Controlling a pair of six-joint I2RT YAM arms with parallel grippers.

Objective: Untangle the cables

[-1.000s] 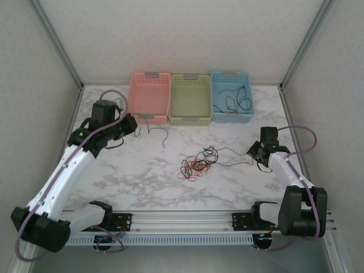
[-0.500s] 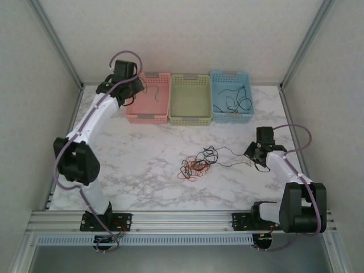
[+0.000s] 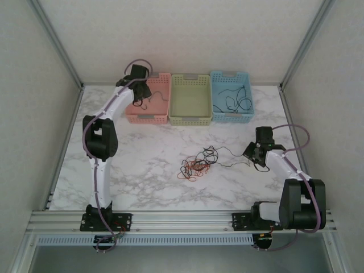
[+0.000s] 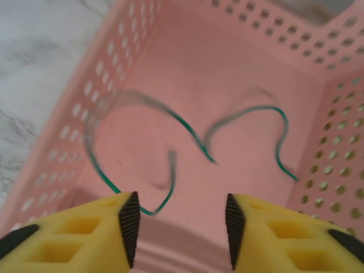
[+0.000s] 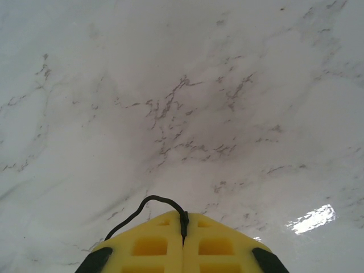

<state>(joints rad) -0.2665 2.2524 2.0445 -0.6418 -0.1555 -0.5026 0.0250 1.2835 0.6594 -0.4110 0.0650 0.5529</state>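
My left gripper [image 4: 179,227] is spread over the pink perforated plastic basket [image 4: 122,62], with the thin green wire [image 4: 193,138] blurred inside it. I judge a straight lift avoids snagging. That arm stretches far forward. Mid-table lies the black and red-orange cable tangle [image 3: 196,165]. My right gripper [image 5: 183,227], its arm folded low, pinches a black strand [image 5: 149,197].

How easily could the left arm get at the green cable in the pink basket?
Probably easily: the left end effector hangs open over the pink basket, with the green cable directly below and nothing in between.

Bright even light, soft shadows; glare on table [image 5: 310,219], green cable [image 4: 190,132] motion-blurred
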